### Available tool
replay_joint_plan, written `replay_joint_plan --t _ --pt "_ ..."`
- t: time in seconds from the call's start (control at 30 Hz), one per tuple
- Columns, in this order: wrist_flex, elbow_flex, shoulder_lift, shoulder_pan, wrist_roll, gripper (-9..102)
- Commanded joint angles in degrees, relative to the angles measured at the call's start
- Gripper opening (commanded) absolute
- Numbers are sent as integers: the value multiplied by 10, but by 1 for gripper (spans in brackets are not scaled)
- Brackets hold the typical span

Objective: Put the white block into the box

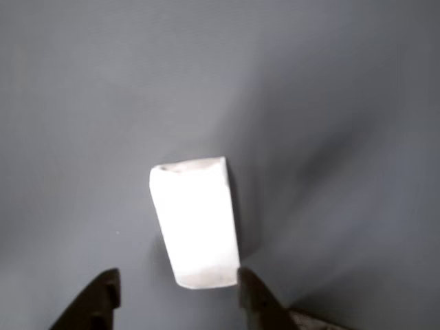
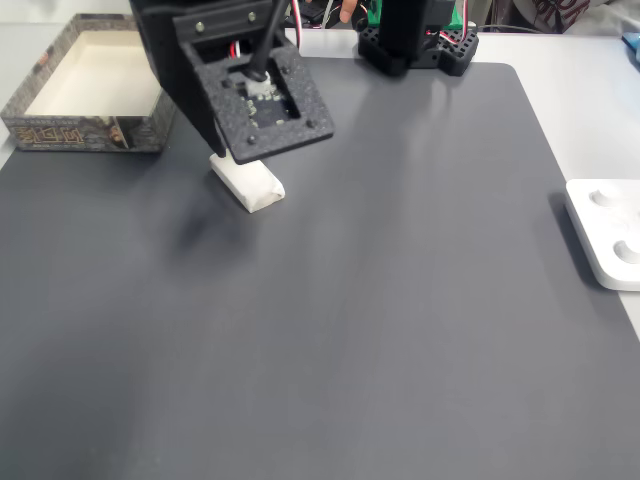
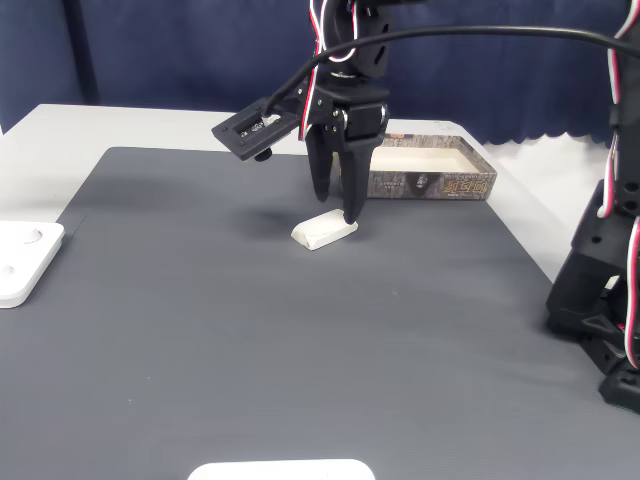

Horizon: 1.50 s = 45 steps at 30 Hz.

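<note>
Worktop: dark grey mat, the largest surface. Box sits at its far left corner in a fixed view, open and empty-looking. Tool hangs open directly over the white block, fingertips straddling its near end without gripping. Block lies flat on the mat, near the box but apart from it. Judgement: lower further so both fingertips reach the block's mid-length, centre, then close across the narrow width.

Nothing readable: the box has a printed pattern on its side, too blurred to read.
</note>
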Motion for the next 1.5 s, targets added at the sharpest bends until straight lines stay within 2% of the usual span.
replay_joint_plan --t 0.0,0.3,0.77,1.47 --pt "-8 -30 4 -1 14 28" --pt "-18 -33 -2 8 67 38" --pt "-72 -58 -47 11 76 40" --pt "-92 -70 -75 2 78 37"
